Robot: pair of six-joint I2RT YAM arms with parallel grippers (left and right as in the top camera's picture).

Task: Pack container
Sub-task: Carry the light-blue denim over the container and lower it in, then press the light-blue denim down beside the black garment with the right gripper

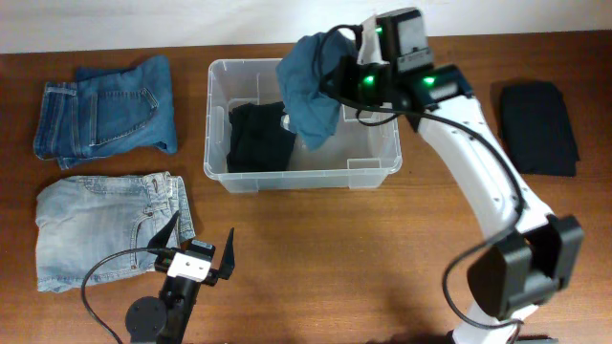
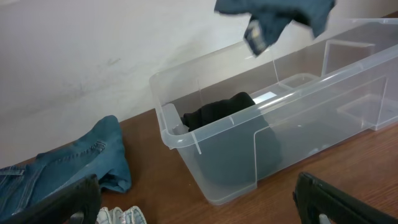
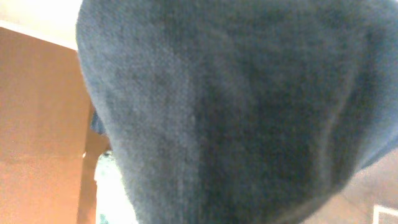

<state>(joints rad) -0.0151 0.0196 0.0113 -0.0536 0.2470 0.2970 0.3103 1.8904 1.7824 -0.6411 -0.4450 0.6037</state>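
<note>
Brown wooden tabletop (image 1: 287, 248) from overhead: large rectangular clear plastic bin (image 1: 306, 180) near the far edge, long axis along it, beneath the right gripper (image 1: 332, 81) clenched on a hanging blue-grey cloth garment (image 1: 308, 96); left gripper (image 1: 203, 250) splayed empty at the near edge, farther off. Left wrist: cloth dangling above the bin's bare end, folded black garment (image 2: 217, 111) in the other. Right wrist: cloth only, fingers hidden.

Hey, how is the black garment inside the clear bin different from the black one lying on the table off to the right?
The black garment in the container is folded at the left end of the container. The black garment on the table is folded flat into a neat rectangle. The first is walled in by clear plastic, while the second lies in the open, well apart from the container. Both are plain dark cloth.
</note>
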